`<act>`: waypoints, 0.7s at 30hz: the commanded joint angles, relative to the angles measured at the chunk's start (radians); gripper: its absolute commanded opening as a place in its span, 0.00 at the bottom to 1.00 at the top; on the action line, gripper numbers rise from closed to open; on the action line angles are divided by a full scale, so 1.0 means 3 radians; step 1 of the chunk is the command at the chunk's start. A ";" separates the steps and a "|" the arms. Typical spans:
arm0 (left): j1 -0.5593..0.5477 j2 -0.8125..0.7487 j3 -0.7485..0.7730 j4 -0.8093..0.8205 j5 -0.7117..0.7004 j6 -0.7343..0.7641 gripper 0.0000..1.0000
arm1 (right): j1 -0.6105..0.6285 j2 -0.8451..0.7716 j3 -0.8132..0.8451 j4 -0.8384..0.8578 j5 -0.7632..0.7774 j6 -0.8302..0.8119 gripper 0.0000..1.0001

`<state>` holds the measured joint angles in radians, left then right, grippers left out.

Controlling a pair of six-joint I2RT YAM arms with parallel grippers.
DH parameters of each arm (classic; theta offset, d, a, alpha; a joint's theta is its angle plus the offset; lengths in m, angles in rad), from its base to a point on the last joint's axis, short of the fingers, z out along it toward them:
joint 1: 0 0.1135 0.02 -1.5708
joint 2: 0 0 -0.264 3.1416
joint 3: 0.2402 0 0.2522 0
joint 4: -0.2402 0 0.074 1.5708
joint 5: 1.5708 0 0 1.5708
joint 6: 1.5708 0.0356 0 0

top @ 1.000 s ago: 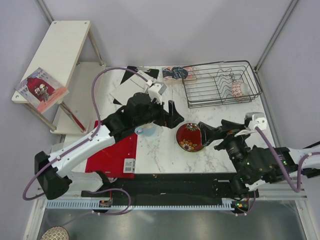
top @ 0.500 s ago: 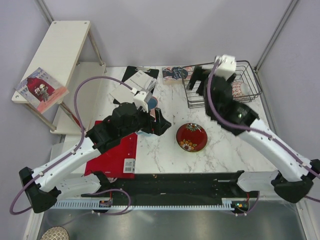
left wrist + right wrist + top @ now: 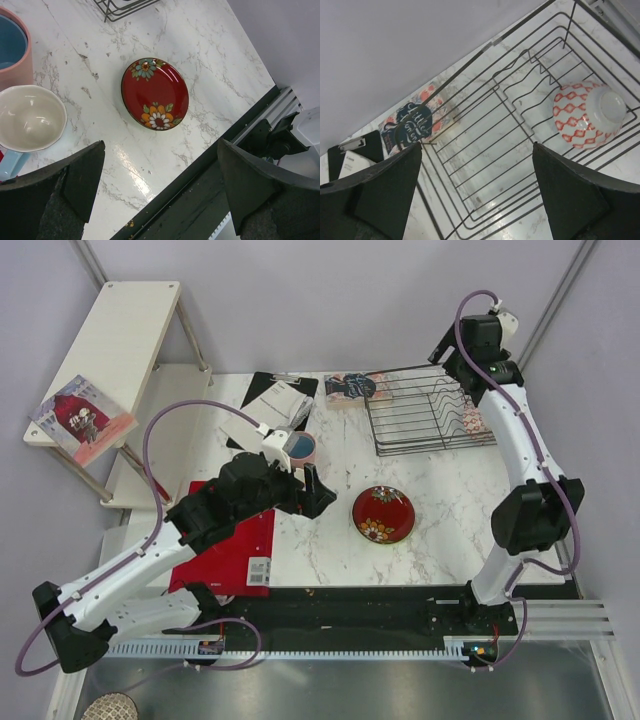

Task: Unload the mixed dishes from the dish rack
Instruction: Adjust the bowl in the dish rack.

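The black wire dish rack (image 3: 433, 408) stands at the back right and holds one upturned white bowl with a red diamond pattern (image 3: 586, 115), also in the top view (image 3: 474, 420). The dark red floral plate (image 3: 382, 514) lies on the marble, and it also shows in the left wrist view (image 3: 155, 94). A pink cup (image 3: 299, 447) and a light blue mug with a cream inside (image 3: 29, 118) stand left of it. My left gripper (image 3: 315, 490) hovers open and empty (image 3: 160, 200) beside them. My right gripper (image 3: 455, 345) is open and empty (image 3: 477, 200), high over the rack.
A flat red board (image 3: 226, 548) lies at the front left. A black clipboard with papers (image 3: 272, 400) and a book (image 3: 350, 387) lie at the back. A pale wooden shelf unit (image 3: 115, 345) stands far left. The black front rail (image 3: 220, 170) runs along the front edge of the marble.
My right arm swung from the front right, past the rack's front, up to high over its back right corner. My left gripper drew back towards the near left, uncovering the pink cup.
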<state>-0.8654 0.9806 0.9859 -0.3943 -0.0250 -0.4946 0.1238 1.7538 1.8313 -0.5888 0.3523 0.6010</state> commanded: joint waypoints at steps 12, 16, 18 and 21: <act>-0.0004 -0.0017 -0.0091 -0.0026 -0.0009 0.0120 0.99 | -0.0101 0.0602 -0.0019 -0.0216 0.1325 -0.0852 0.98; -0.0004 0.0014 -0.0080 -0.0031 0.0017 0.0120 0.99 | -0.0065 0.0678 -0.0126 -0.0236 0.1530 -0.0879 0.98; -0.0004 0.0009 -0.0091 -0.0031 0.0022 0.0120 0.99 | -0.0070 0.0699 -0.0228 -0.0241 0.1546 -0.0884 0.98; -0.0004 -0.0001 -0.0101 -0.0031 0.0032 0.0135 0.99 | -0.0050 0.0714 -0.0382 -0.0216 0.1648 -0.0929 0.98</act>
<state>-0.8654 0.9836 0.9607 -0.4187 -0.0238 -0.4919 0.1059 1.9537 1.7660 -0.6590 0.7635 0.3534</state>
